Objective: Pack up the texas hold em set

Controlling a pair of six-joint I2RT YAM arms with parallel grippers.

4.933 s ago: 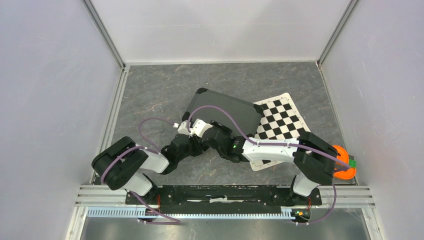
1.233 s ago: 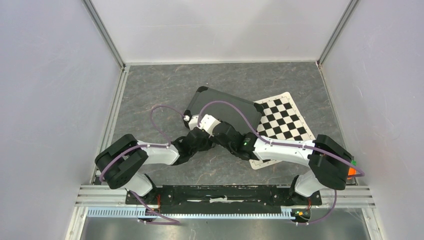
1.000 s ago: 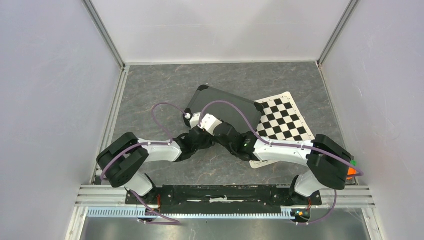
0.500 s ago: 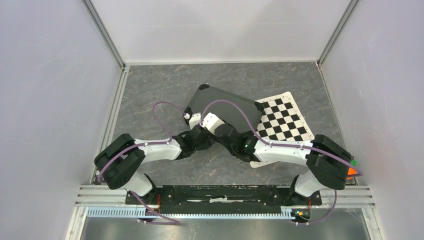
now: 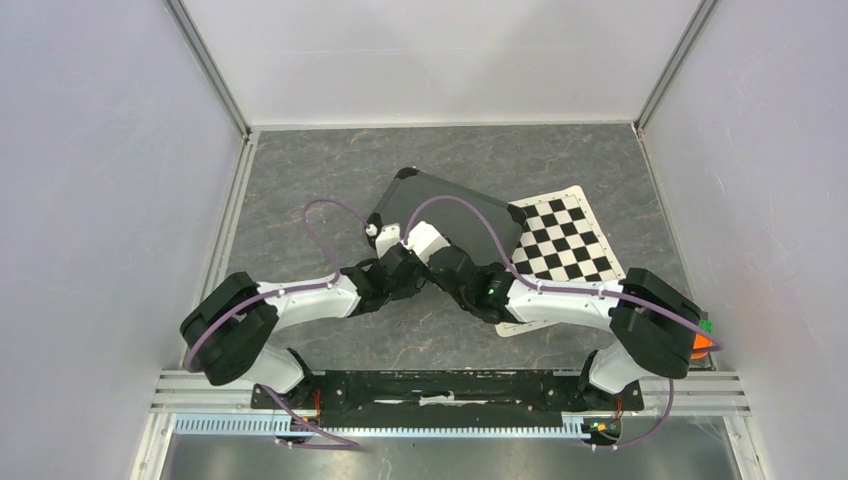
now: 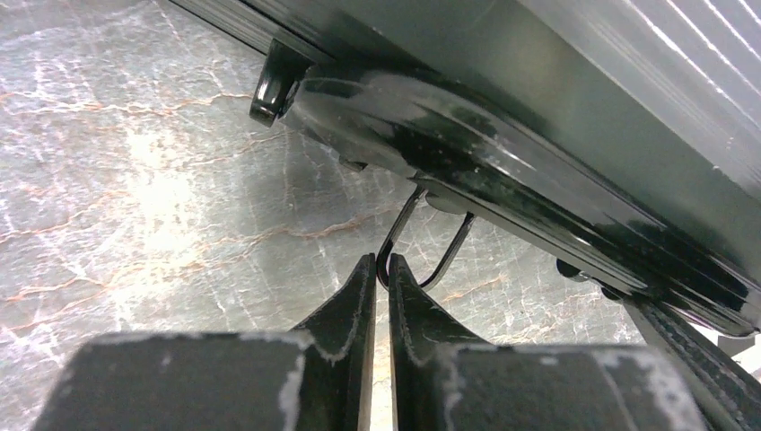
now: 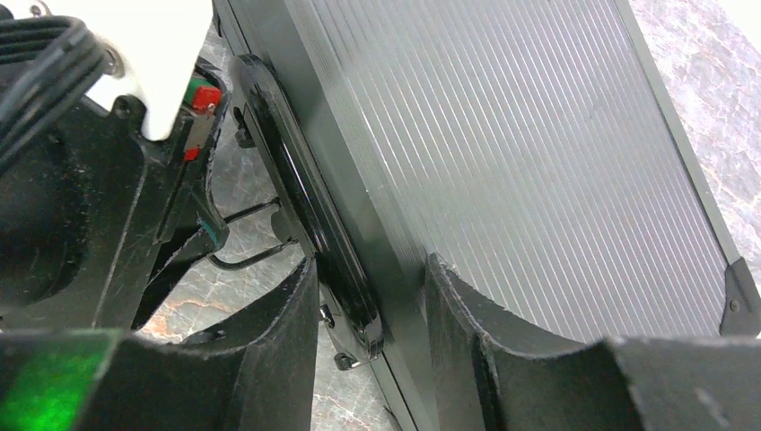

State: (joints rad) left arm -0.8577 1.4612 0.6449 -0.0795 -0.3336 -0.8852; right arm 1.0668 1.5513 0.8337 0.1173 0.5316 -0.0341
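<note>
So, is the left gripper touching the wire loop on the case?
Touching. In the left wrist view the left gripper has its jaws pinched on the wire loop under the case.

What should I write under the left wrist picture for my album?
Left end effector pinching the wire latch under the closed black case.

White arm links, black joints, purple cables — green indicator light.

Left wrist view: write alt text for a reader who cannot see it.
The left gripper, its dark fingers nearly shut, pinches a thin black wire loop hanging under the glossy black handle of the ribbed black hard case, above a grey marbled tabletop.
</note>
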